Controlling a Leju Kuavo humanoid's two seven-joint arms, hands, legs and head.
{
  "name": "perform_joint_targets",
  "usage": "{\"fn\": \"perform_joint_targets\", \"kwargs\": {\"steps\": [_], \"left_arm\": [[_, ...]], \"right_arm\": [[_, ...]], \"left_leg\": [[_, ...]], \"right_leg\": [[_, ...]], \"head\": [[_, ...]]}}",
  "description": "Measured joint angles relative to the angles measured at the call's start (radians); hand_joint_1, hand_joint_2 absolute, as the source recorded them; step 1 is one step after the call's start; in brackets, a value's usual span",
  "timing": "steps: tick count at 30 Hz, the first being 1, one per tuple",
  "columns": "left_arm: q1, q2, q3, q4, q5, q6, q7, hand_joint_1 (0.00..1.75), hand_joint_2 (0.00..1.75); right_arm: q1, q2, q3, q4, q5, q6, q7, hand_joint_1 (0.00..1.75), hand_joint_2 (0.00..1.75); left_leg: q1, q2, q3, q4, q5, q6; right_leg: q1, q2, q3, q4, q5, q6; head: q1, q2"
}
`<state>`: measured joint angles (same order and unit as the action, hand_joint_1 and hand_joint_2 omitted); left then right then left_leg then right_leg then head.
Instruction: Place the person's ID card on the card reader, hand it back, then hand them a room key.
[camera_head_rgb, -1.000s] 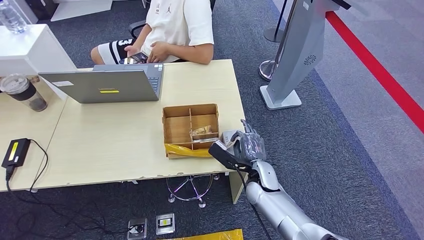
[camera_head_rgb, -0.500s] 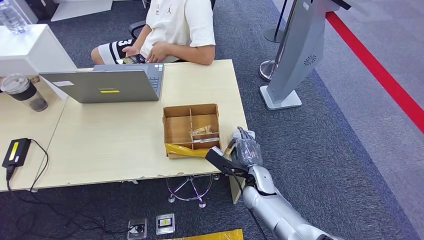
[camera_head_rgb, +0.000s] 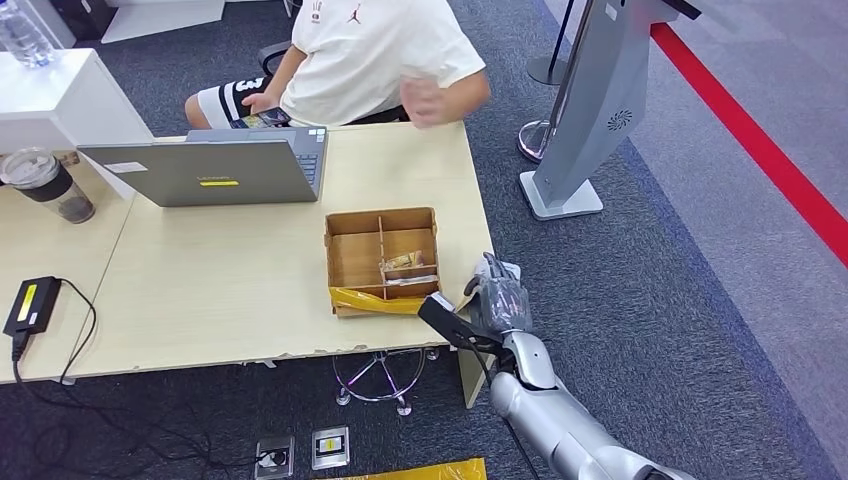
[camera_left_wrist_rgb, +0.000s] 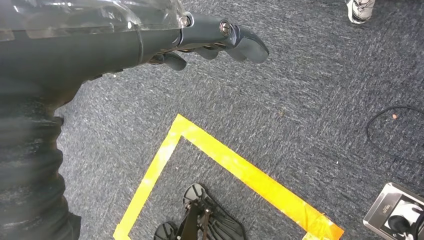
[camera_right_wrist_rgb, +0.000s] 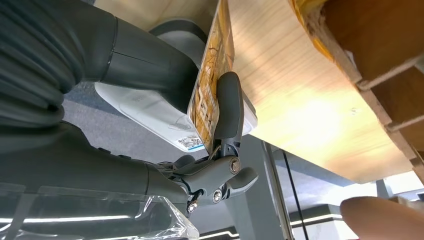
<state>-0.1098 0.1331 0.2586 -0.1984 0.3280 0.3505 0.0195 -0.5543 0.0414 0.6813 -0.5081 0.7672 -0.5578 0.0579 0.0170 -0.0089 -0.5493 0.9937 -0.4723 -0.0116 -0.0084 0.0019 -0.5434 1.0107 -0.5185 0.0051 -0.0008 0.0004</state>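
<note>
Looks like the hand-back step: right hand (camera_head_rgb: 497, 300) pinching one card (camera_right_wrist_rgb: 209, 95) between thumb and finger, just right of the box (camera_head_rgb: 382, 258), above a white reader (camera_right_wrist_rgb: 150, 112) at the worktop (camera_head_rgb: 240, 270) edge. Next probably reaching toward the person (camera_head_rgb: 370, 55). Left hand (camera_left_wrist_rgb: 150, 40) loosely curled, holding nothing.

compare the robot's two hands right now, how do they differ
The right hand is down at the table's right edge and pinches a card between thumb and fingers; the left hand holds nothing. The left hand hangs over the grey carpet, fingers loosely curled. Both are dark grey hands.
</note>
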Motion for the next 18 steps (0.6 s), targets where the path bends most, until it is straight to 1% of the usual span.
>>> {"fn": "perform_joint_targets", "kwargs": {"steps": [4,7,12,18], "left_arm": [[0.0,0.0,0.0,0.0,0.01,0.001,-0.003,0.0,1.75],[0.0,0.0,0.0,0.0,0.019,0.004,-0.005,0.0,1.75],[0.001,0.0,0.0,0.0,0.035,0.007,-0.006,0.0,1.75],[0.002,0.0,-0.001,0.0,0.05,0.009,-0.006,0.0,1.75]], "right_arm": [[-0.013,-0.008,-0.003,-0.007,-0.024,-0.031,-0.022,1.75,1.75],[-0.027,-0.021,-0.014,-0.048,-0.044,-0.045,-0.035,1.75,1.75],[-0.03,-0.059,-0.048,-0.223,-0.048,-0.025,0.003,1.75,1.75],[-0.025,-0.1,-0.092,-0.453,-0.019,0.019,0.053,1.75,1.75]], "left_leg": [[0.0,0.0,0.0,0.0,0.0,0.0],[0.0,0.0,0.0,0.0,0.0,0.0],[0.0,0.0,0.0,0.0,0.0,0.0],[0.0,0.0,0.0,0.0,0.0,0.0]], "right_leg": [[0.0,0.0,0.0,0.0,0.0,0.0],[0.0,0.0,0.0,0.0,0.0,0.0],[0.0,0.0,0.0,0.0,0.0,0.0],[0.0,0.0,0.0,0.0,0.0,0.0]], "head": [[0.0,0.0],[0.0,0.0],[0.0,0.0],[0.0,0.0]]}}
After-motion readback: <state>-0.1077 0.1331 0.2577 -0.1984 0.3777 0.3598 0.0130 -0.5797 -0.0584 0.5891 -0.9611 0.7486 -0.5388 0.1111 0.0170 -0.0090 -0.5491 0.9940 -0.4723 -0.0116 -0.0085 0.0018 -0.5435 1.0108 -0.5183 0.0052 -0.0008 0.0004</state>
